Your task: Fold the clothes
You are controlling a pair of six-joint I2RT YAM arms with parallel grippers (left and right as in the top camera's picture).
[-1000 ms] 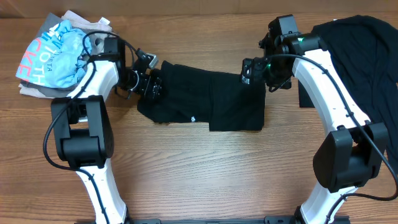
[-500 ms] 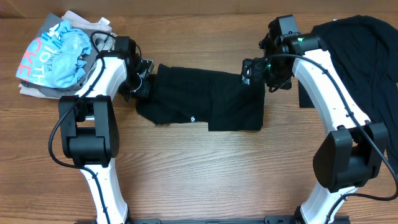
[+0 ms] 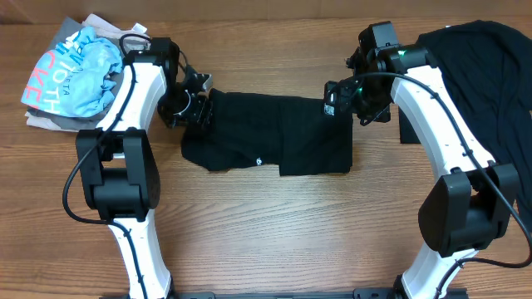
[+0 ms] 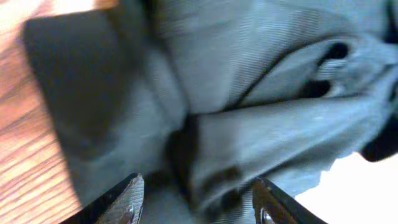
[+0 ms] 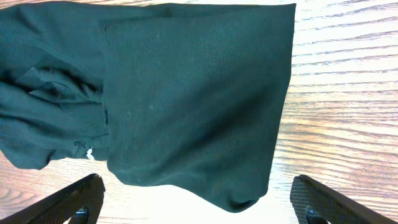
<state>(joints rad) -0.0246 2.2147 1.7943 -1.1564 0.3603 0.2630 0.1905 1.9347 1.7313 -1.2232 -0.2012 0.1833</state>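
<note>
Bench (image 3: 266, 232) is presenting a brown wood-grain surface (grain running left to right), extending across the whole overhead view.

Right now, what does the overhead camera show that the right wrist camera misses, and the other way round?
Only the overhead view shows both arms, the blue shirt on a pile at the table's far left, and another black shirt heaped at the far right. Only the right wrist view shows the right gripper with its jaws spread wide apart, and the fabric's weave up close. Both show the half-folded black shirt with its small white logo, lying on the wooden table.
</note>
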